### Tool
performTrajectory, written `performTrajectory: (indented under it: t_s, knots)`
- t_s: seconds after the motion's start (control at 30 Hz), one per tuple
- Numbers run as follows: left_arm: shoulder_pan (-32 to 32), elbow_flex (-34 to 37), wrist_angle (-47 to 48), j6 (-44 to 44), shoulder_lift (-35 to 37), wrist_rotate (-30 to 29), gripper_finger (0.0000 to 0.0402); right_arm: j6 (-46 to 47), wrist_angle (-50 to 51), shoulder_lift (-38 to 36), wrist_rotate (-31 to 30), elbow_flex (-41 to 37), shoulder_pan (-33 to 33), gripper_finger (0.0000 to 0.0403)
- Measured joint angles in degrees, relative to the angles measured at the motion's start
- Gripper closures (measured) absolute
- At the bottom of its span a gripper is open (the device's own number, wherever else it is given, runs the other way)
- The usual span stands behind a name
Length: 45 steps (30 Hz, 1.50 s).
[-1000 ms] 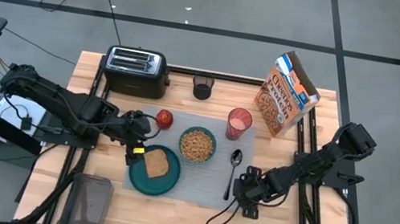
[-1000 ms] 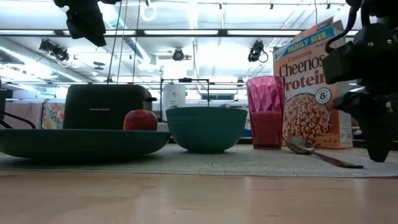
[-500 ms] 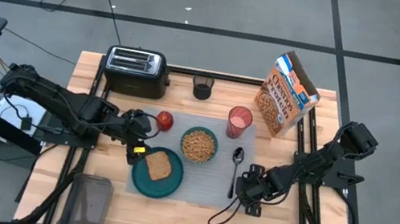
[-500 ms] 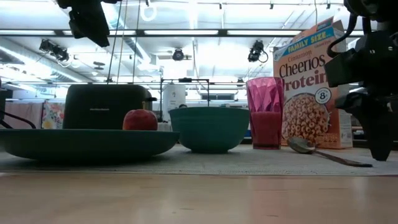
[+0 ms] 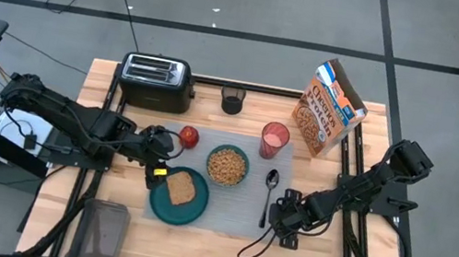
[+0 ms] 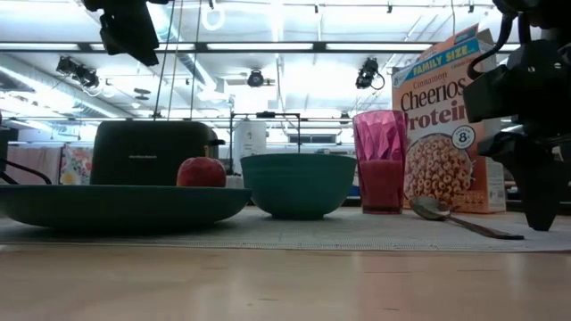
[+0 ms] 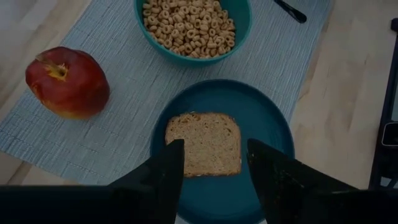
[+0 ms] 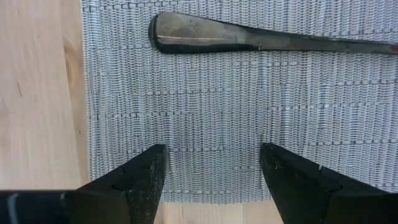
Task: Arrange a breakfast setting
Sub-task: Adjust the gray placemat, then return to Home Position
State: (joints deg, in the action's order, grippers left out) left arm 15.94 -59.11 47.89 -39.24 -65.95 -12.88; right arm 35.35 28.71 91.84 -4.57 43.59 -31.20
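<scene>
The grey placemat lies flat mid-table. On it sit the teal plate with the toast slice, the teal bowl of cereal, the pink cup, the spoon and the red apple at its far left corner. The Cheerios box stands beyond the mat, at the far right. My left gripper hovers open above the toast, clear of it. My right gripper stands open at the mat's near right corner, beside the spoon's handle end. My right gripper sets its open fingertips on the placemat just inside its near right corner. The fingers point steeply down from above. Nothing lies between them, and the mat lies flat on the table.
A black toaster and a small black cup stand at the table's far edge. A dark container sits at the near left corner. Bare wood shows along the near edge and to the mat's right.
The placemat's near part, carrying the plate and spoon, slid slightly toward the table's right edge and then back again. My right gripper shifted with it. The cup and box stayed put.
</scene>
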Motion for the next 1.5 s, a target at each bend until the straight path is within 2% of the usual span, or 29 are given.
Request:
performTrajectory:
  t_s: [0.2,0.3,0.43,0.57,0.73,0.9,0.97,1.03,1.27,1.33,1.4,1.5]
  knots:
    - [0.0,0.0,-0.6,0.0,0.0,0.0,0.0221,-0.7,0.8,-0.9,1.2,0.2,0.1,0.0138]
    - [0.0,0.0,-4.3,2.1,0.3,0.0,0.0221,-1.6,3.8,-2.8,2.2,2.3,0.0,0.0138]
    - [-0.5,0.0,-14.3,7.4,0.4,0.6,0.0222,-4.0,9.7,-7.4,2.8,6.6,0.1,0.0138]
    - [-3.7,0.0,-26.7,13.8,0.4,5.8,0.0238,-7.5,12.2,-14.8,2.0,10.6,2.0,0.0147]
    - [-10.4,0.0,-41.6,22.1,0.3,15.4,0.0295,-11.7,9.6,-25.8,-3.2,12.5,6.9,0.0203]
    - [-15.5,0.0,-45.5,24.7,1.5,22.8,0.0378,-14.5,2.6,-35.5,-6.0,12.3,10.1,0.0299]
    - [-16.3,0.0,-45.2,23.1,2.2,22.6,0.0393,-14.5,0.4,-38.8,-7.6,10.7,10.2,0.0350]
    - [-17.2,0.0,-45.2,22.6,2.4,21.1,0.0388,-14.7,-3.7,-42.1,-8.5,7.2,10.1,0.0388]
    - [-18.3,0.0,-44.3,18.2,2.2,20.4,0.0352,-16.4,-35.9,-53.9,-8.4,-13.8,8.6,0.0391]
    - [-18.2,0.0,-42.7,22.4,2.2,21.4,0.0350,-18.6,-37.2,-56.4,-9.1,-17.8,8.6,0.0394]
    - [-18.3,0.0,-41.3,25.4,2.2,19.3,0.0350,-20.3,-36.3,-58.1,-9.1,-20.8,8.6,0.0394]
    - [-19.7,0.0,-40.4,29.3,2.3,17.9,0.0350,-20.5,-35.8,-59.8,-5.9,-23.8,8.6,0.0387]
